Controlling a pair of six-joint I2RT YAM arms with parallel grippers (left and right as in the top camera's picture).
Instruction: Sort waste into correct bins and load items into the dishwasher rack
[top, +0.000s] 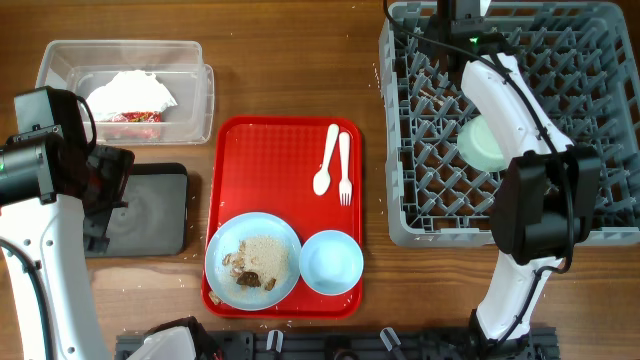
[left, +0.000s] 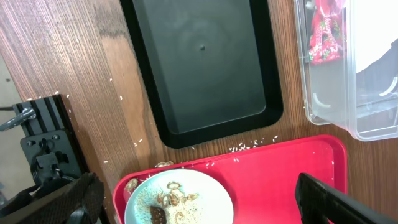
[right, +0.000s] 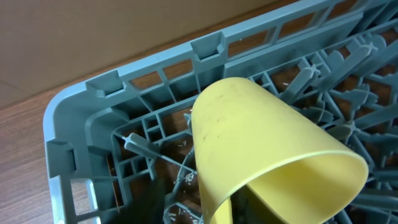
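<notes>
1. Containers
- The tub (top: 60, 55) sits at the table's far left. It holds 1 napkin (top: 130, 92) on top of red wrappers (top: 130, 117).
- The black tray (left: 205, 68) lies just beside the tub, on its near side. Loose grains (left: 249, 146) dot the table (top: 290, 60) between this tray and the red tray (top: 270, 160).
- The red tray carries the plate (top: 225, 245) with scraps (top: 262, 262) on it and the blue bowl (top: 332, 262), which touches the plate. The spoon (top: 325, 160) and fork (top: 345, 170) lie side by side near its far right corner.
- The rack (top: 385, 130) holds the mint bowl (top: 485, 145) near its middle. The cup (right: 249, 137) is tilted, mouth toward the wrist camera, over the pegs at a rack corner.

2. End effectors
- The left gripper (left: 196, 186) hangs above the black tray, with its fingers spread wide apart.
- The right gripper (top: 440, 35) is over the rack's far left area. I see only blurred fingers in the wrist view, so I cannot tell whether it grips the cup.

3. Edges and room
- A strip of wood shows between the red tray and the rack.
- The left arm overhangs the black tray's left part.
- The right arm crosses the rack from its near wall to its far side.
</notes>
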